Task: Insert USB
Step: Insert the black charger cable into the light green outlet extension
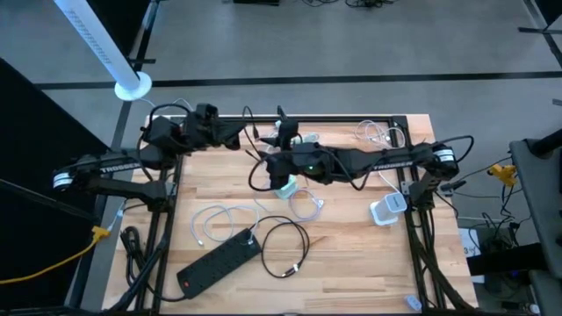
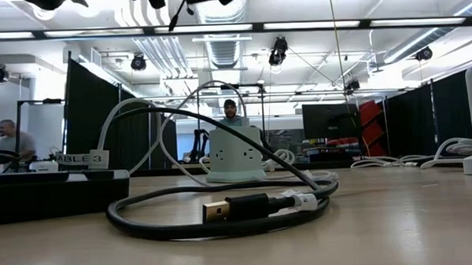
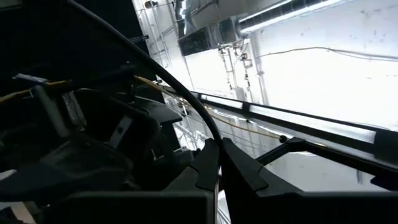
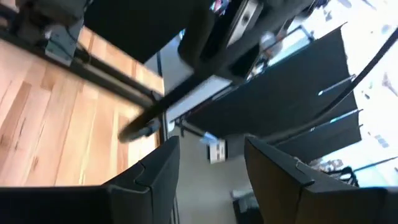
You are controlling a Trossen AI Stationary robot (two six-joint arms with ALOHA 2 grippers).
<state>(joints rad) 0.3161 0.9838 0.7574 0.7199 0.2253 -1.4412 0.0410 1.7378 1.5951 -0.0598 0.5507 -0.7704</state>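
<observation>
A black USB cable (image 1: 285, 247) lies coiled on the wooden table, and its gold plug (image 2: 217, 210) rests flat on the tabletop. A pale green hub (image 1: 285, 186) (image 2: 235, 156) stands on its base near the table's middle. My right gripper (image 1: 266, 163) (image 4: 211, 171) is open and hovers by the hub's far left side, with nothing between its fingers. My left gripper (image 1: 252, 134) (image 3: 219, 165) is shut, raised near the far edge and pointing toward the right; its wrist view looks up at the ceiling.
A black power strip (image 1: 218, 262) (image 2: 49, 194) lies near the near left corner. White cables (image 1: 215, 221) sprawl between it and the hub. A white charger (image 1: 386, 211) sits on the right side, and more white cable (image 1: 379, 133) at the far right corner. People show in the room beyond.
</observation>
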